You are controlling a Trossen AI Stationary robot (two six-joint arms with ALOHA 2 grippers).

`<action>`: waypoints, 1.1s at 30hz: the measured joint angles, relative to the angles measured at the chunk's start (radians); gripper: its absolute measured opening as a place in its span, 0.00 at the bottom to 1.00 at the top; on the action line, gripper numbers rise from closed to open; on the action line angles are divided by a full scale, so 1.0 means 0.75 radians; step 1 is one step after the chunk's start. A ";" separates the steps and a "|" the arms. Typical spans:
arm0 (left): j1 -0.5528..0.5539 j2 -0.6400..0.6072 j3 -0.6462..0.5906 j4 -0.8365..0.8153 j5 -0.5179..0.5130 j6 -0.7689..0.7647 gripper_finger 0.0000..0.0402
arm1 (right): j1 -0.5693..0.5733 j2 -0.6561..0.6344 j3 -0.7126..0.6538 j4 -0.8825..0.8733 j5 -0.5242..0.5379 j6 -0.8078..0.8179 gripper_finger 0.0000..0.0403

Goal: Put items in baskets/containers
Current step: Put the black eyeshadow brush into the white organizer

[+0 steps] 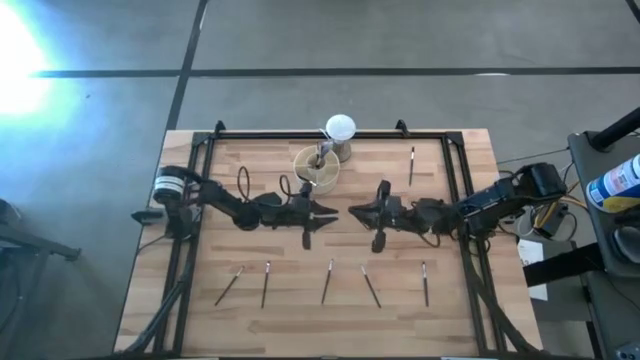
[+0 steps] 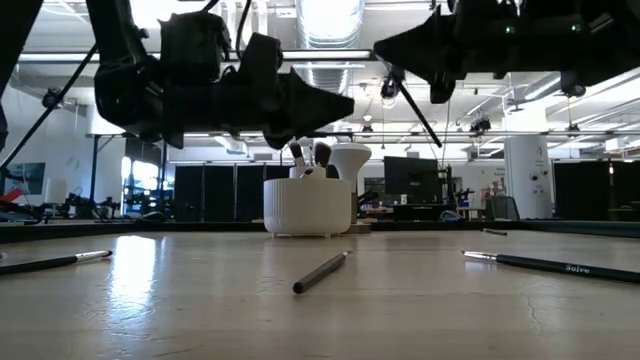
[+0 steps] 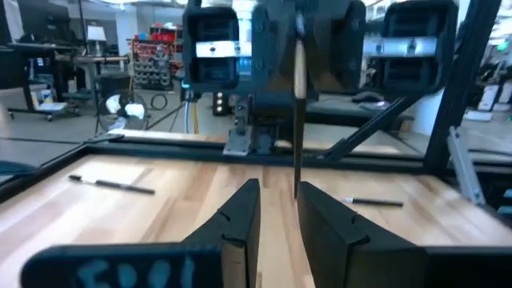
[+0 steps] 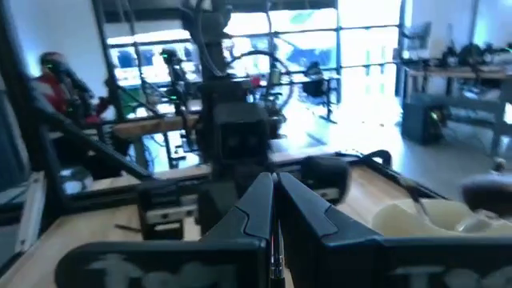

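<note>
Left gripper (image 3: 276,208) – fingers apart, empty, facing my right gripper (image 4: 274,210) | right – clamped on a makeup brush (image 3: 298,112), hanging at a slant | organiser cup (image 1: 316,168) just beyond both | handover: centre the handle, close gently – then release.

The table (image 1: 300,300) is of light wood in narrow planks, smooth, with a soft shine in the low view. The organiser (image 2: 308,206) looks like matt cream plastic with fine vertical ribs on its wall. The brushes (image 2: 321,271) on the table have thin dark handles with a slight gloss; some of them (image 2: 555,265) carry a pale metal-looking ferrule. The left gripper (image 3: 276,220) and the right gripper (image 4: 272,200) are of matt black plastic. The frame (image 1: 330,134) around the table looks like black metal.
</note>
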 joint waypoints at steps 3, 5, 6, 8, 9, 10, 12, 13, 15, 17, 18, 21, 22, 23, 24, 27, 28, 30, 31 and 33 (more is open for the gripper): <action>-0.013 -0.006 0.015 0.019 0.017 -0.011 0.20 | 0.022 0.041 0.012 0.109 -0.019 -0.025 0.03; -0.024 -0.011 0.022 0.024 0.037 -0.012 0.20 | 0.037 0.073 0.032 0.147 -0.019 -0.049 0.03; -0.030 -0.011 0.028 0.034 0.048 -0.014 0.20 | 0.043 0.087 0.042 0.162 -0.022 -0.058 0.03; -0.042 -0.012 0.042 0.043 0.051 -0.014 0.20 | 0.048 0.119 0.063 0.166 -0.020 -0.074 0.03; -0.047 -0.012 0.050 0.043 0.051 -0.014 0.20 | 0.051 0.135 0.079 0.181 -0.020 -0.081 0.03; -0.051 -0.012 0.059 0.043 0.052 -0.014 0.20 | 0.052 0.150 0.084 0.194 -0.019 -0.083 0.03; -0.056 -0.012 0.074 0.043 0.051 -0.015 0.20 | 0.054 0.186 0.112 0.213 -0.019 -0.091 0.03; -0.058 -0.012 0.081 0.043 0.051 -0.015 0.20 | 0.056 0.198 0.120 0.221 -0.019 -0.092 0.03; -0.063 -0.013 0.088 0.048 0.052 -0.020 0.20 | 0.056 0.225 0.138 0.226 -0.018 -0.108 0.03; -0.067 -0.013 0.087 0.064 0.052 -0.022 0.20 | 0.057 0.240 0.153 0.226 -0.018 -0.120 0.03; -0.068 -0.013 0.086 0.067 0.053 -0.022 0.20 | 0.058 0.249 0.158 0.227 -0.017 -0.124 0.03; -0.068 -0.013 0.084 0.078 0.062 -0.023 0.20 | 0.059 0.269 0.176 0.226 -0.018 -0.129 0.03; -0.069 -0.013 0.084 0.080 0.068 -0.024 0.20 | 0.059 0.279 0.184 0.230 -0.018 -0.130 0.03; -0.070 -0.013 0.084 0.084 0.080 -0.026 0.20 | 0.059 0.283 0.190 0.231 -0.018 -0.133 0.03; -0.071 -0.013 0.084 0.091 0.089 -0.026 0.20 | 0.059 0.283 0.190 0.225 -0.016 -0.140 0.03; -0.071 -0.013 0.083 0.104 0.130 -0.022 0.20 | 0.061 0.281 0.194 0.227 -0.019 -0.141 0.03; -0.071 -0.013 0.083 0.104 0.135 -0.022 0.20 | 0.062 0.279 0.193 0.227 -0.019 -0.142 0.03; -0.071 -0.013 0.083 0.103 0.140 -0.022 0.20 | 0.068 0.279 0.193 0.229 -0.019 -0.150 0.03; -0.071 -0.013 0.083 0.104 0.140 -0.019 0.19 | 0.070 0.279 0.193 0.229 -0.018 -0.156 0.03; -0.071 -0.013 0.083 0.102 0.139 -0.012 0.15 | 0.071 0.279 0.193 0.228 -0.019 -0.167 0.03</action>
